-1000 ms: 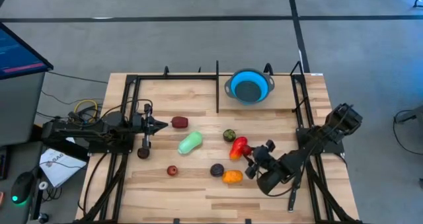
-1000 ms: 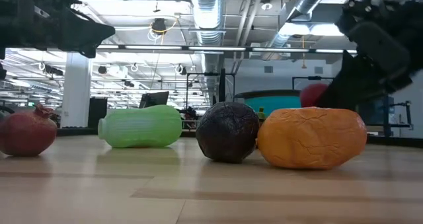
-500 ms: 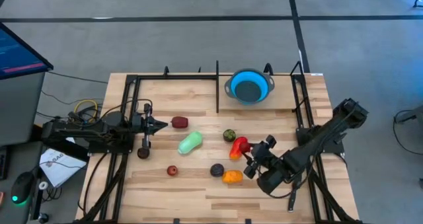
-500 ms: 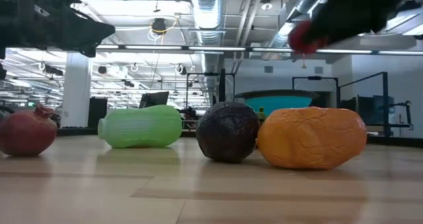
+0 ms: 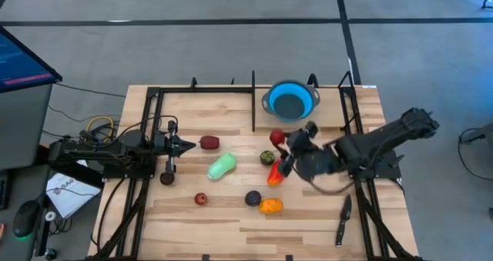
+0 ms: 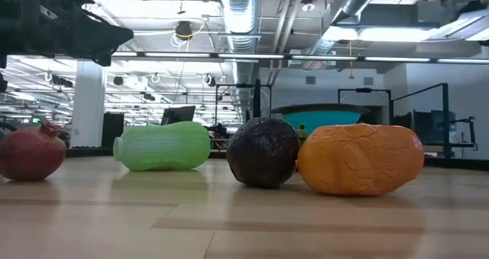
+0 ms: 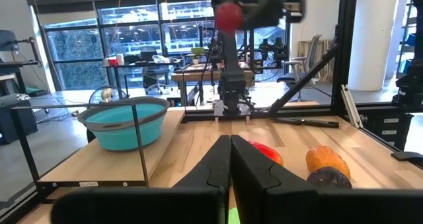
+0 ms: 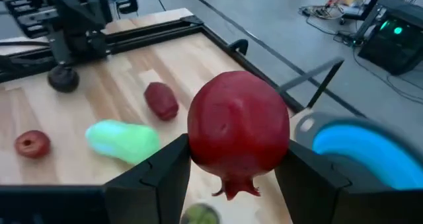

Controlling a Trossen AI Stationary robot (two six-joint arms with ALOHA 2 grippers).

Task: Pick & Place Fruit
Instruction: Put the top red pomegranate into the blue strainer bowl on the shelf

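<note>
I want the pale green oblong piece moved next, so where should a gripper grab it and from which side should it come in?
Grip the pale green oblong piece across its narrower middle, coming straight down from above. It lies flat on its side on the table, long axis slanting, so closing across the short width looks the surest hold. The olive-green fruit sits well clear of it, so a descent seems unobstructed.

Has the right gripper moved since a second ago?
Yes. The right gripper, shut on a red pomegranate, has swung from beside the orange fruit toward the blue bowl, and is now between the red pepper and the bowl.
</note>
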